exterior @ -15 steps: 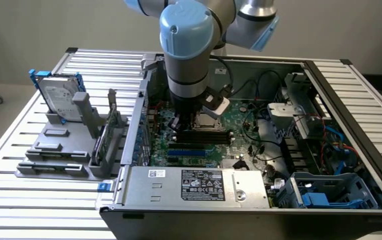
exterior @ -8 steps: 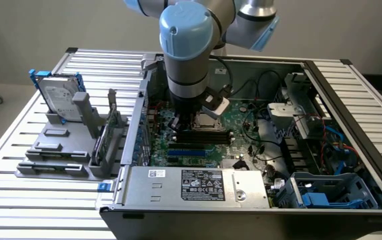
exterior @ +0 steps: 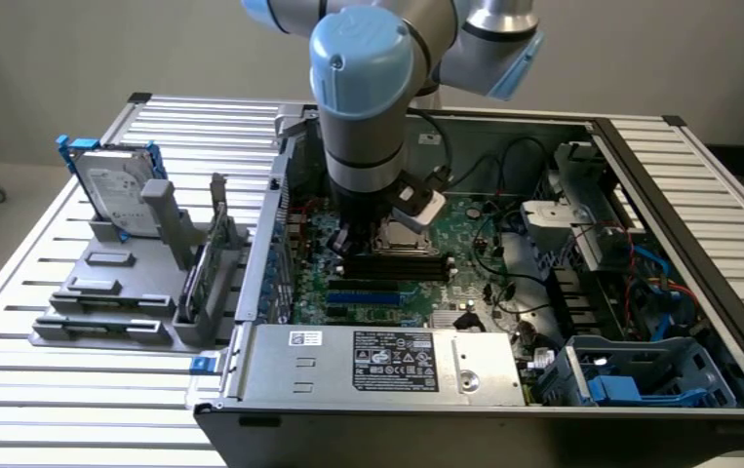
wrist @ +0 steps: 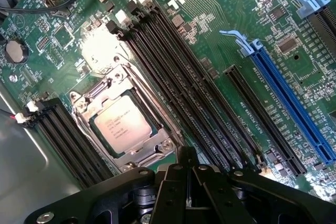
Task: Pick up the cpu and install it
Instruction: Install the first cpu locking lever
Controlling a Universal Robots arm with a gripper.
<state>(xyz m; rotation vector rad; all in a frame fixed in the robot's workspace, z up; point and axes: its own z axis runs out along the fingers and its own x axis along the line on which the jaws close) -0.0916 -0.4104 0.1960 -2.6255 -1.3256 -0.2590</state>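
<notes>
On the slatted table (exterior: pixel 33 390), tool (wrist: pixel 188 174) pinched together, empty, above the socketed cpu (wrist: pixel 124 126).

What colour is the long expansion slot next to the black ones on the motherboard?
Bright blue plastic; the long expansion slot shows best in the wrist view.

An open black computer case (exterior: pixel 684 292) sits on a slatted metal desk (exterior: pixel 33 370), its green motherboard (wrist: pixel 220 40) carrying long blue slots (wrist: pixel 291 106) and black memory slots (wrist: pixel 178 82). At the exterior view's left, a silver hard drive with blue brackets (exterior: pixel 114 185) stands upright in a grey plastic holder (exterior: pixel 111 292).
</notes>
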